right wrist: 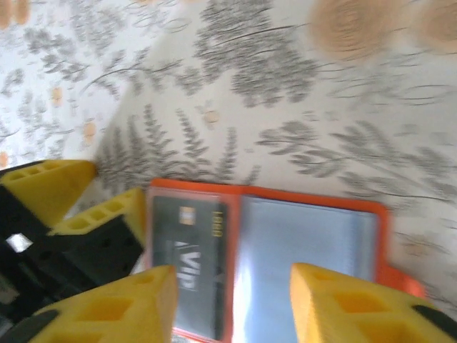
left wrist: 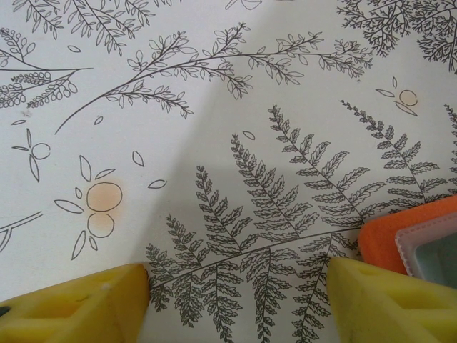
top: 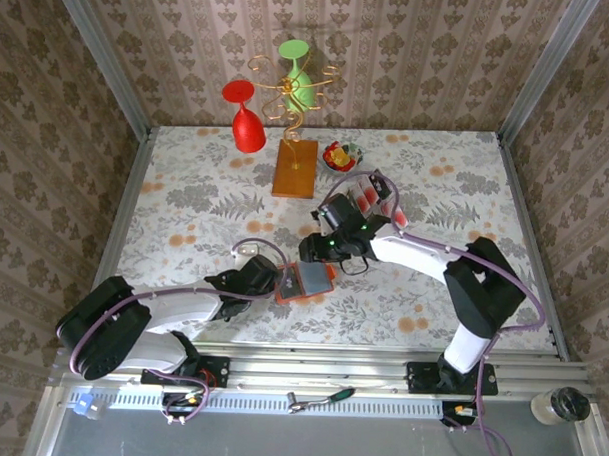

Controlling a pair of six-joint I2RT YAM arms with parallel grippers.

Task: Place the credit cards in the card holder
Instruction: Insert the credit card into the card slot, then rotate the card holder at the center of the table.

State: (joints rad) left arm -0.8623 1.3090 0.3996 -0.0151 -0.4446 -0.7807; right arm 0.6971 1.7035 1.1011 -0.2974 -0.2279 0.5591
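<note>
Directly beneath the right pincer [right wrist: 233, 282], released and empty, lies the open card holder [right wrist: 307, 239], a dark card [right wrist: 187, 250] in one pocket. Unloaded pinkish cards [top: 370, 196] lie farther up the table [top: 185, 209], nearer the right arm. The left pincer [left wrist: 238, 275], spread, sits at the holder's corner.

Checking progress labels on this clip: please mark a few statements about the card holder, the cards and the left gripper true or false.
1. The card holder lies open. True.
2. A dark VIP card sits inside it. True.
3. The left gripper is shut on a card. False: it is open, with nothing between its fingers.
4. The pinkish cards are in the holder. False: they lie on the table, apart from it.
</note>
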